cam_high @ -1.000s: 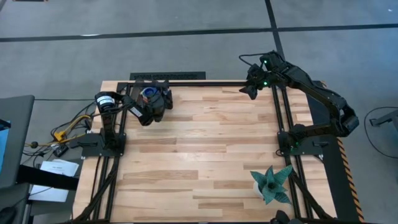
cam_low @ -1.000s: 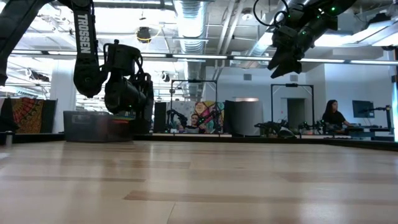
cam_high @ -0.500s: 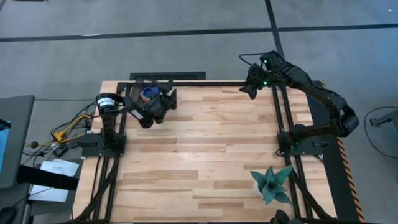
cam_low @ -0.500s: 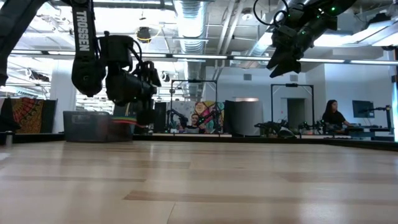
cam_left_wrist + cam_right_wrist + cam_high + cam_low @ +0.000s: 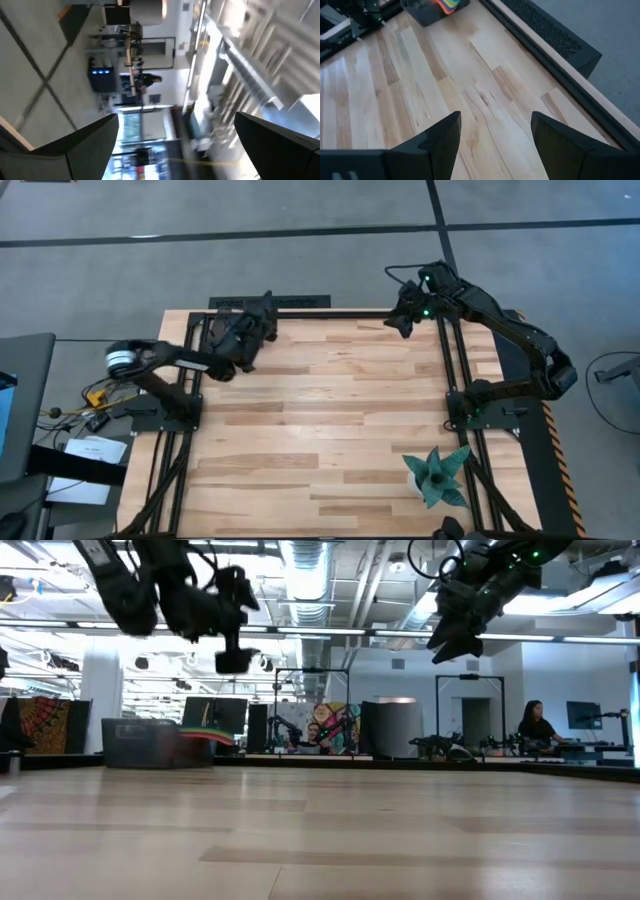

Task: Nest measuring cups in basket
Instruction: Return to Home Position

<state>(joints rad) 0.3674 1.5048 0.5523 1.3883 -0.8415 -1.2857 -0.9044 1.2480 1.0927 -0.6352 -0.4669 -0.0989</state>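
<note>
The dark grey basket [image 5: 150,743] stands at the table's far left. The measuring cups sit nested inside it, their coloured handles [image 5: 205,737] fanned out over one end; the right wrist view shows the same basket [image 5: 426,12] and cups [image 5: 448,5]. In the high view my left arm hides both. My left gripper [image 5: 264,308] hangs open, raised above the basket, its fingers [image 5: 75,150] pointing out into the room with nothing between them. My right gripper [image 5: 400,320] waits open, high over the far right corner, tilted down at bare wood [image 5: 495,140].
A teal spiky plant [image 5: 437,477] stands near the table's right front. Black frame rails [image 5: 300,313] run along the far edge and both sides, with a black perforated box [image 5: 555,30] beyond the far edge. People [image 5: 535,725] sit in the room behind the table.
My left gripper has risen from just over the basket and turned a little, still pointing roughly level and outward, drifting a little toward the far edge. It has stayed open. The cups stay in the basket.
</note>
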